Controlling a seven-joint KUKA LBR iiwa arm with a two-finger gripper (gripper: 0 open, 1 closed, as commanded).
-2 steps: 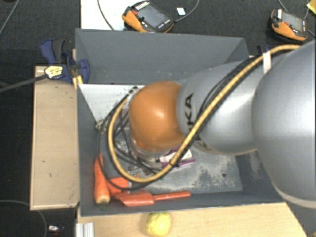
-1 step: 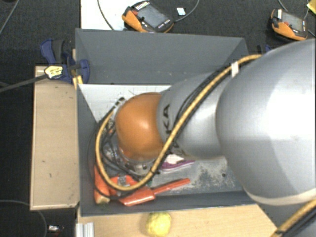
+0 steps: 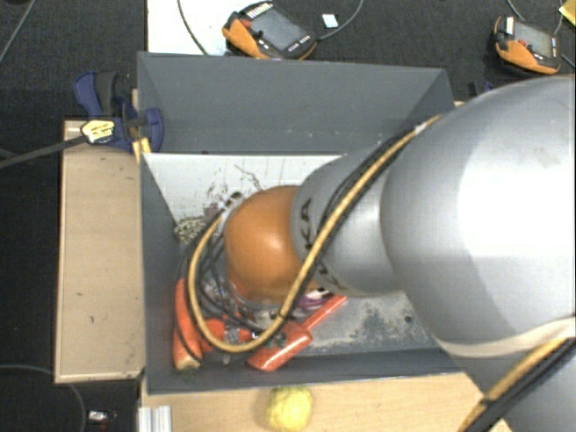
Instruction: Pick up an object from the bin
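The arm (image 3: 468,241), a broad silver-grey body, comes in from the right of the frame and covers much of the right half of the grey metal bin (image 3: 288,97). At its wrist sits a rounded orange cover (image 3: 261,241). A yellow-and-black cable (image 3: 346,201) runs along the arm and loops under the cover.

The gripper (image 3: 236,302) sits beneath that cover, low over the lower-left part of the bin. A little dark hardware shows there, so I cannot tell whether it is spread, pressed together or pinching anything.

The things nearest to it lie in a small heap at the lower left. A long orange piece (image 3: 184,327) lies along the left wall. An orange-red piece (image 3: 297,336) slants up toward the right, just below the cover. A purple bit (image 3: 312,301) peeks out between that piece and the arm. Higher up by the left wall is a small speckled thing (image 3: 187,230).

The bin floor (image 3: 261,174) is pale, marked with dark scratches in its upper part, and greyer with dark specks toward the lower right.

Around the bin the dark ground (image 3: 54,79) looks like black carpet. A white sheet (image 3: 207,12) lies at the top of the frame. An orange-and-black handheld device (image 3: 270,32) lies beside it, and a second handheld device (image 3: 526,45) is at the upper right. A yellow-green lumpy ball (image 3: 288,408) rests outside the bin, at the bottom edge of the frame.
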